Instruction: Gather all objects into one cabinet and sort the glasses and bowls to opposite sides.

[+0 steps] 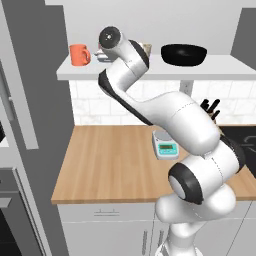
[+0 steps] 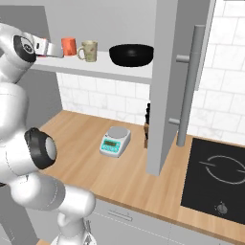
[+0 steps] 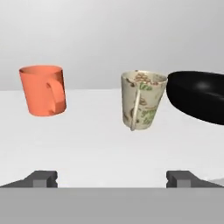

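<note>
Cabinet (image 2: 95, 14): pale grey inside, thick white shelf (image 1: 150, 73). Black bowl (image 3: 199, 94) glossy, wide, at the right end. Beige patterned cup (image 3: 142, 100) stands upright, its rim just beside the bowl's. Orange cup (image 3: 42, 89) with handle stands well apart to the left. Bare shelf in front. Gripper (image 3: 111, 179) fingers spread wide, holding nothing, low over the shelf's front.
</note>
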You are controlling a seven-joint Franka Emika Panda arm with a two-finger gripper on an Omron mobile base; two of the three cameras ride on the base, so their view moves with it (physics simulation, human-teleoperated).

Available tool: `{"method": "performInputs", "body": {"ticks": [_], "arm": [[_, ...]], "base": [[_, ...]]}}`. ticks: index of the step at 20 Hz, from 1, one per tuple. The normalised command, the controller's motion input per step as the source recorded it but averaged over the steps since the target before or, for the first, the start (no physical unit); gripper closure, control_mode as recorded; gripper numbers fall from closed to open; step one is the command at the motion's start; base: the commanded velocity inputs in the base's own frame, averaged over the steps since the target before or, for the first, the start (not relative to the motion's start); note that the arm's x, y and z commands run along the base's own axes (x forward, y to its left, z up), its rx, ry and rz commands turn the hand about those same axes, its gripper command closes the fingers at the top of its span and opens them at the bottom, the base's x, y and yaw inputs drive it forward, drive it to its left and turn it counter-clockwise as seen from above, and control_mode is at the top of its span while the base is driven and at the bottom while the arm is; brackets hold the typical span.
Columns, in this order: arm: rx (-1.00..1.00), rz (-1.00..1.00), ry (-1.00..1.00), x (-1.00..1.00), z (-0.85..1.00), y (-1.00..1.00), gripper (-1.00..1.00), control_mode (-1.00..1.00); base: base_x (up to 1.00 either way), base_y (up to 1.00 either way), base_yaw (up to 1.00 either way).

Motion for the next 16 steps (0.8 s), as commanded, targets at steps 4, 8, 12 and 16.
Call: {"method": "performInputs", "body": {"ticks": [4, 8, 12, 16], "arm": [[0.0, -0.37, 0.28, -0.02, 0.06, -0.41, -1.0, -1.0], [0.0, -0.2, 0.08, 0.05, -0.02, -0.07, -1.0, -1.0], [0.0, -0.11, -0.03, 0.01, -0.27, 0.0, -1.0, -1.0], [0.0, -0.06, -0.14, 0.21, -0.14, -0.01, -1.0, -1.0]], "base": [[0.0, 0.0, 0.0], [0.0, 0.0, 0.0], [0.0, 0.0, 0.0], [0.0, 0.0, 0.0]]}}
